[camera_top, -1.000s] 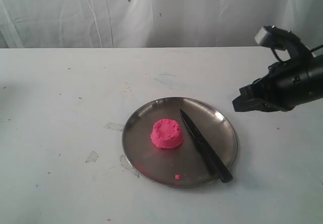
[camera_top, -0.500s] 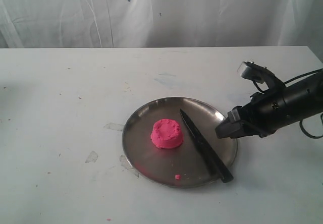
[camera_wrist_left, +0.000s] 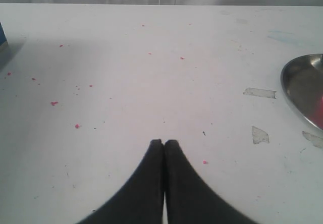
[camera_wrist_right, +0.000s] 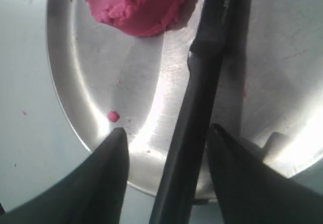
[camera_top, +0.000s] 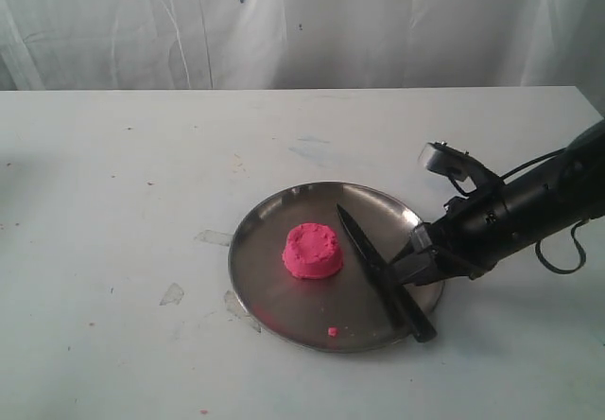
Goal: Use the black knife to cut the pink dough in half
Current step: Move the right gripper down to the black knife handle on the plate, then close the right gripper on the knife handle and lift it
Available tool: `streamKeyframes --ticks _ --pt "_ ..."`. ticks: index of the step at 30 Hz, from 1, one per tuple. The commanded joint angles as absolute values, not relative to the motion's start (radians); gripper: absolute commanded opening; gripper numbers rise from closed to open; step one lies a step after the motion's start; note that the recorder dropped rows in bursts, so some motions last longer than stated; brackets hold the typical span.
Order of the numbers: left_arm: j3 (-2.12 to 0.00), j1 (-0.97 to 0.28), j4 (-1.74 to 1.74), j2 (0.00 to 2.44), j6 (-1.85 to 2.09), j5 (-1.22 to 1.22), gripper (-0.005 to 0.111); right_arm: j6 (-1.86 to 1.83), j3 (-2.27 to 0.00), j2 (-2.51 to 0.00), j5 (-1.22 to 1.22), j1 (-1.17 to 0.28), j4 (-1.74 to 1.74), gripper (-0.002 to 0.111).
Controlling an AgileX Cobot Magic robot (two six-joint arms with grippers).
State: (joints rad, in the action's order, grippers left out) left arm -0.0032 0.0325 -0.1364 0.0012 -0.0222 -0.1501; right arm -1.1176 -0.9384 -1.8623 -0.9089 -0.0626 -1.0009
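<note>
Fingers (camera_wrist_right: pixel 108 178) of the right gripper (camera_wrist_right: pixel 166 130) gape wide, empty, astride the handle of the black knife (camera_wrist_right: pixel 202 98), likely stiff, light and slippery.

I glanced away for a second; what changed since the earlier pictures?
The right tool came down leftward to the rim of the steel plate; its jaws stand open astride the handle of the black knife, not gripping it. The pink dough, knife and plate stayed put.
</note>
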Motion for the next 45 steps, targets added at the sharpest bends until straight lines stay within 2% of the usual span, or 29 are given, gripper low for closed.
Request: streamKeyframes --ticks 1,4,26,34,40,45 --pt "0.0 0.035 -0.148 0.0 -0.023 -0.151 0.0 -1.126 -0.946 -1.886 -0.88 -0.063 -0.991 0.051" --pt "0.0 0.035 -0.148 0.0 -0.023 -0.151 0.0 -1.124 -0.964 -1.912 -0.888 -0.063 -0.99 0.054" --pt "0.0 0.035 -0.148 0.0 -0.023 -0.151 0.0 -1.114 -1.026 -2.034 -0.961 -0.098 -0.957 0.053" --pt "0.0 0.035 -0.148 0.0 -0.023 -0.151 0.0 -1.016 -1.026 -2.034 -0.918 -0.108 -0.875 0.042" --pt "0.0 0.035 -0.148 0.0 -0.023 -0.151 0.0 -0.987 -1.026 -2.034 -0.901 -0.108 -0.875 0.025" --pt "0.0 0.035 -0.148 0.0 -0.023 -0.151 0.0 -0.996 -1.026 -2.034 -0.899 -0.108 -0.886 0.024"
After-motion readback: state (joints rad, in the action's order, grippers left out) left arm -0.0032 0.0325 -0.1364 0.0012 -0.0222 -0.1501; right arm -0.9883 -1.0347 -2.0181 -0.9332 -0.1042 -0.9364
